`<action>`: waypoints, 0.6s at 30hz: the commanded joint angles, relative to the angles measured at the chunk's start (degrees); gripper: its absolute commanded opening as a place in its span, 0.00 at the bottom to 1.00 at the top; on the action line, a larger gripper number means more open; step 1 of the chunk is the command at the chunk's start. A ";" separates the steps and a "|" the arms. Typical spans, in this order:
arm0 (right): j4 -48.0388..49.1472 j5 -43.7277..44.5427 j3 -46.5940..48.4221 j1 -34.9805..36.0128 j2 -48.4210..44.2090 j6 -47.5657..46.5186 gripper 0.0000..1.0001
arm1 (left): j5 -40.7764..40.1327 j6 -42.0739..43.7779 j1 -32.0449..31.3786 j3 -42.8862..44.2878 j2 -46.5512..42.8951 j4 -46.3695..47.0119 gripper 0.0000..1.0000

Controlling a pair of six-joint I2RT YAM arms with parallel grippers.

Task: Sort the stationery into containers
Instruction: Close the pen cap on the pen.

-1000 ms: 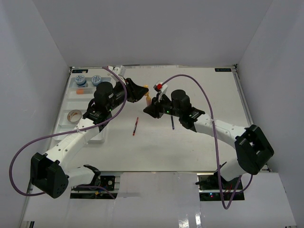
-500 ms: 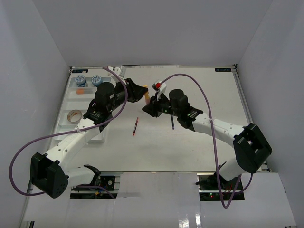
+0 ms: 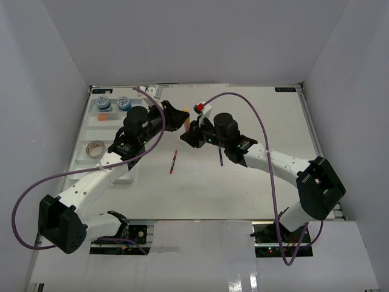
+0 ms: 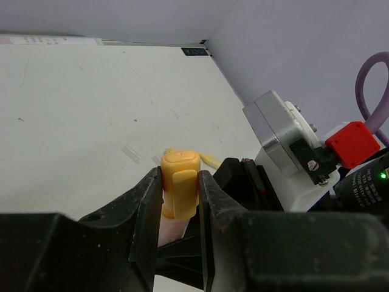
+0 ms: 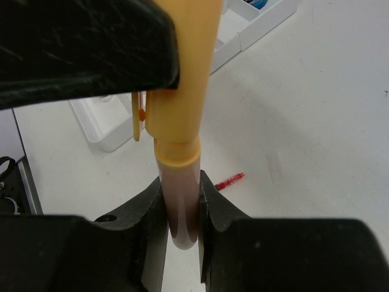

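Above table (image 3: 267, 121), left jaws clamp marker cap (image 4: 180, 188), right jaws its barrel (image 5: 181, 210)

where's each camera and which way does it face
Top external: above and behind, looking down at the table; left arm and right arm show.
Left wrist: on the left arm, facing the far corner; own jaws clamp the marker's cap.
Right wrist: on the right arm, facing the tray; own jaws clamp its barrel.
Shared: the marker, both wrist views.

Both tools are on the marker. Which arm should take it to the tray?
Left, likely. The left tool grips the marker's yellow cap and the white tray sits beside that arm; the right tool holds the barrel.
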 commanded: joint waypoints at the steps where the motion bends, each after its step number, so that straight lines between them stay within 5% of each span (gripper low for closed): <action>1: 3.26 2.27 2.96 0.34 0.02 0.85 0.08 | -1.78 0.89 -0.83 -0.17 -1.05 -1.03 0.03; 18: 6.07 6.14 2.69 0.60 -0.16 1.81 0.08 | -9.68 1.24 -2.76 1.76 0.53 -6.13 0.09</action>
